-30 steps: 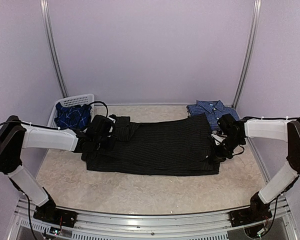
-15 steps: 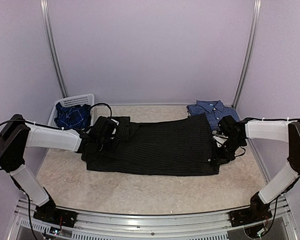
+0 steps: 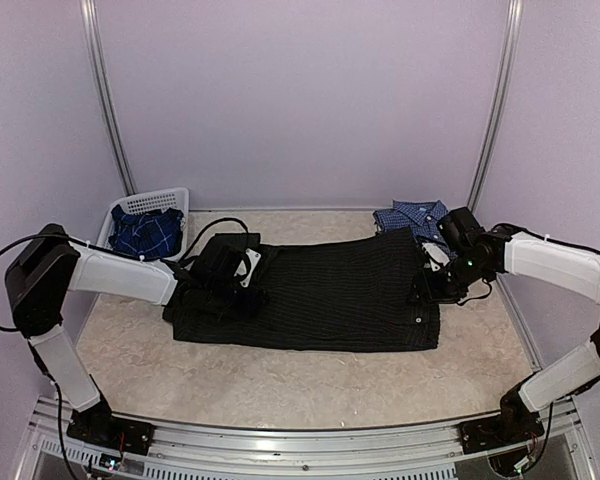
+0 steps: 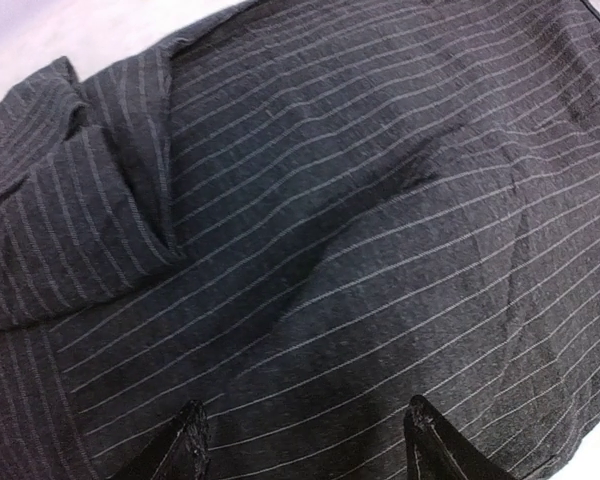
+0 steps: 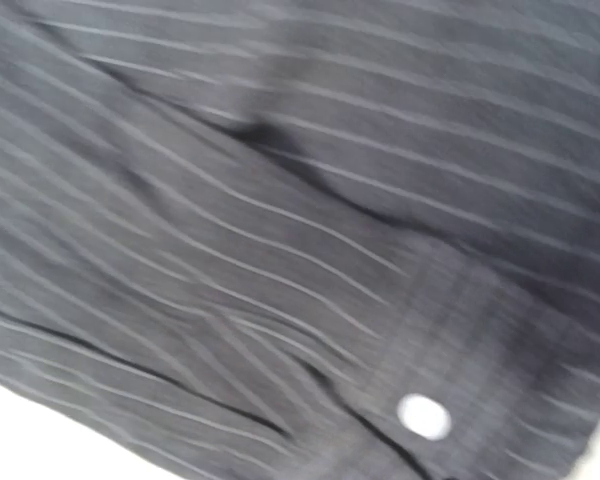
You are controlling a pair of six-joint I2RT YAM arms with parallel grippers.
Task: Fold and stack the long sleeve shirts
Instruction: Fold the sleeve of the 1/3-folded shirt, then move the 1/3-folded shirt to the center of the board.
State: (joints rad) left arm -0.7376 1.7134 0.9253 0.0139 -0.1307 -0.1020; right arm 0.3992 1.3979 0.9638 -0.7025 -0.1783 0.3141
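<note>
Pale mottled stone-look table (image 3: pixel 280 385) underneath everything. Flat across its middle, a black button-up cloth shirt with thin pale pinstripes (image 3: pixel 330 295), folded into a broad rectangle, long axis left to right. Collar end not made out; one small white button (image 5: pixel 423 416) at the right end. At the far left corner, a white plastic lattice basket (image 3: pixel 167 197) holding a crumpled darker blue plaid shirt (image 3: pixel 145 232). At the far right, just beside the black shirt's corner, a folded blue-and-white small-checked shirt (image 3: pixel 417 216), collar up. Left gripper (image 4: pixel 307 445) low over the black shirt's left part, fingers spread wide; shifted rightward, further onto the cloth, since a second ago. Right gripper (image 3: pixel 426 289) at the shirt's right edge, moved slightly inward with the arm raised; finger spread impossible to tell.
</note>
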